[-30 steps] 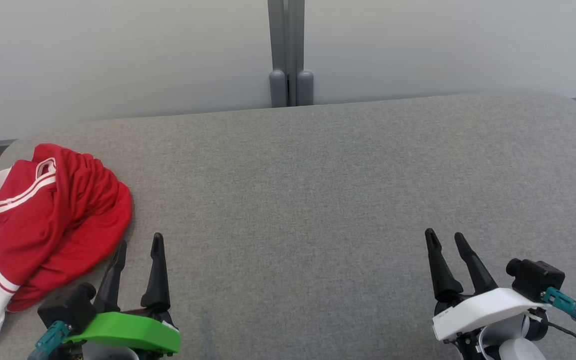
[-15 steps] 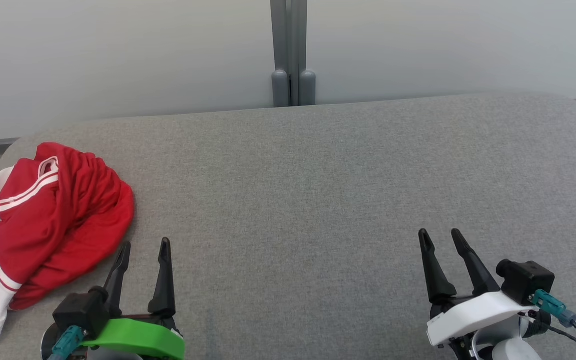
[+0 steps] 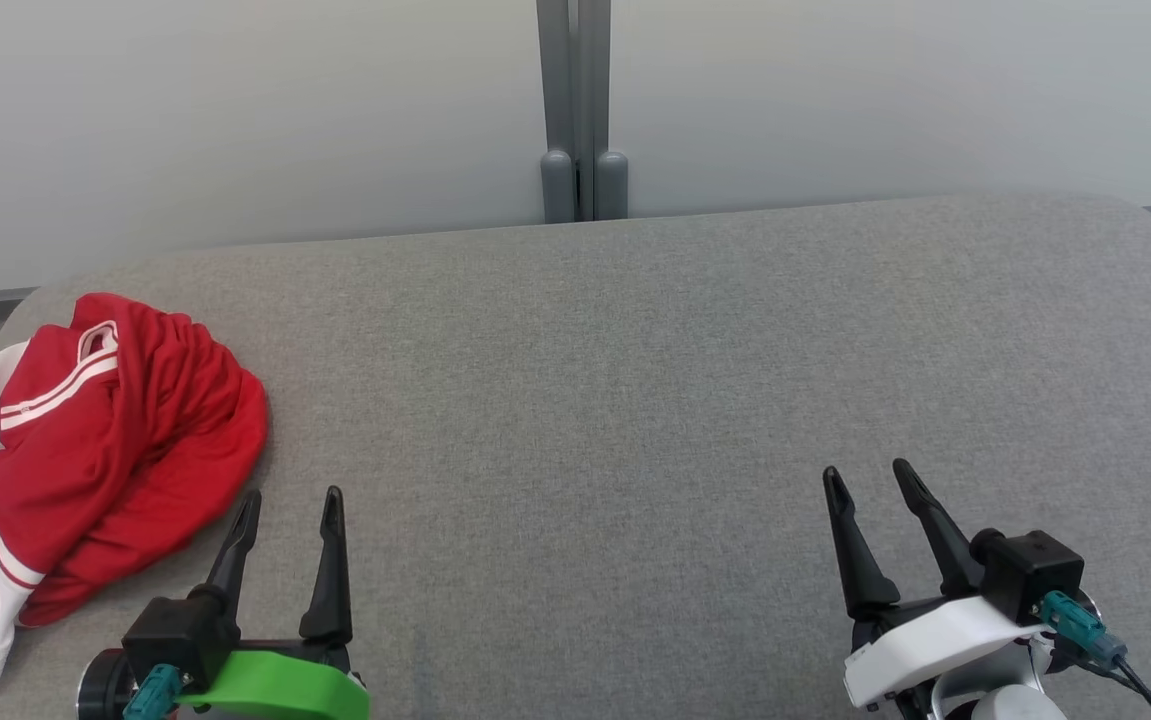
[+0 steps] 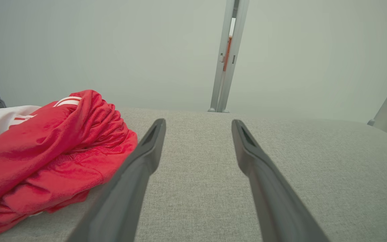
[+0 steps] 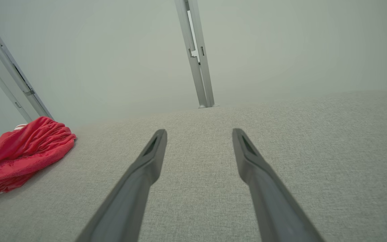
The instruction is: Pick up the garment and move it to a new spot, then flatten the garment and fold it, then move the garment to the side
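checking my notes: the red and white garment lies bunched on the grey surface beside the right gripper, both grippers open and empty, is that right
Wrong side: the garment lies bunched on the grey surface beside the left gripper, far from the right gripper, as the head view shows. Both grippers are open and empty.

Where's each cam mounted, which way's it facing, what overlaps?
Head: on the head, facing forward-down at the grey surface; left gripper lower left, right gripper lower right.
Left wrist: on the left wrist, looking along the left fingers; red garment close at left.
Right wrist: on the right wrist, along the right fingers; garment farther left.
Shared: garment, surface, grey post in all three.
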Robot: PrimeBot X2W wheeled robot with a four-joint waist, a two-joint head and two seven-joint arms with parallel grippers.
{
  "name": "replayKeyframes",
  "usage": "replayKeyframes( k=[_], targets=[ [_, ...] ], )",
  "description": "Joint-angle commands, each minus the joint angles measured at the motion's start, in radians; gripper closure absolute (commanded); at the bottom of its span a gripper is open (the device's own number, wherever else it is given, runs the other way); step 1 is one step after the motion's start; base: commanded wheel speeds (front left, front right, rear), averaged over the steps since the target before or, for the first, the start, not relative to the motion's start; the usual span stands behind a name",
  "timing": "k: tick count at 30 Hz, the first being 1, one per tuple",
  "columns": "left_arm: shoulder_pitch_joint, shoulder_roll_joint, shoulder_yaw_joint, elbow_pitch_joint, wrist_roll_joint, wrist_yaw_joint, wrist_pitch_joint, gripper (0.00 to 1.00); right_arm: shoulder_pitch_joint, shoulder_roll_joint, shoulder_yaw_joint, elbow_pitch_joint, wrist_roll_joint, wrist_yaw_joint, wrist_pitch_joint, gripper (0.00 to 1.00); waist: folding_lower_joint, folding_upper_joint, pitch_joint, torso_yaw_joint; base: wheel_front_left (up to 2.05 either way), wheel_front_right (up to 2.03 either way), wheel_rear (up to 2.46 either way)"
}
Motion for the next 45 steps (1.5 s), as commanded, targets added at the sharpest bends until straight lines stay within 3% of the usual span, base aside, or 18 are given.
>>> replayKeyframes(
  k=[1,23,45],
  targets=[
    [0.011,0.001,0.002,-0.002,0.024,-0.004,-0.009,0.0,0.006,-0.005,0.003,-0.006,-0.021,0.003,-0.01,0.0,0.0,-0.0001,-0.002,0.0,0.0,0.0,0.0],
    [0.024,-0.006,0.006,0.001,0.183,-0.017,-0.05,0.0,0.018,-0.006,0.023,-0.015,-0.16,0.002,-0.051,0.0,0.0,-0.0001,-0.01,0.0,0.0,0.0,0.0],
    [0.013,-0.007,0.005,0.01,0.166,-0.02,-0.046,0.0,0.02,-0.006,0.022,-0.015,-0.148,0.002,-0.049,0.0,0.0,-0.0001,-0.002,0.009,0.0,0.0,0.0]
  ],
)
